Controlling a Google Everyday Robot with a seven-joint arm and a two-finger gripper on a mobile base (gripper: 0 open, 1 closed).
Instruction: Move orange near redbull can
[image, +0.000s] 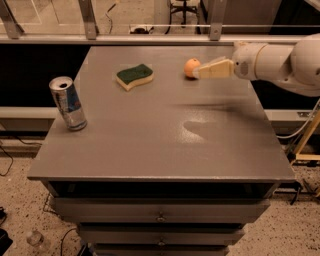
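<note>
The orange (190, 67) sits on the grey table (150, 140) at the far right of its back half. The redbull can (68, 103) stands upright near the table's left edge, far from the orange. My gripper (199, 72) reaches in from the right on a white arm (280, 60); its tip is right next to the orange's right side, partly in front of it. I cannot tell whether it touches the orange.
A green-and-yellow sponge (134, 76) lies on the table between the can and the orange, nearer the back. A metal rail (150, 39) runs behind the table. Drawers (160, 215) are below the front edge.
</note>
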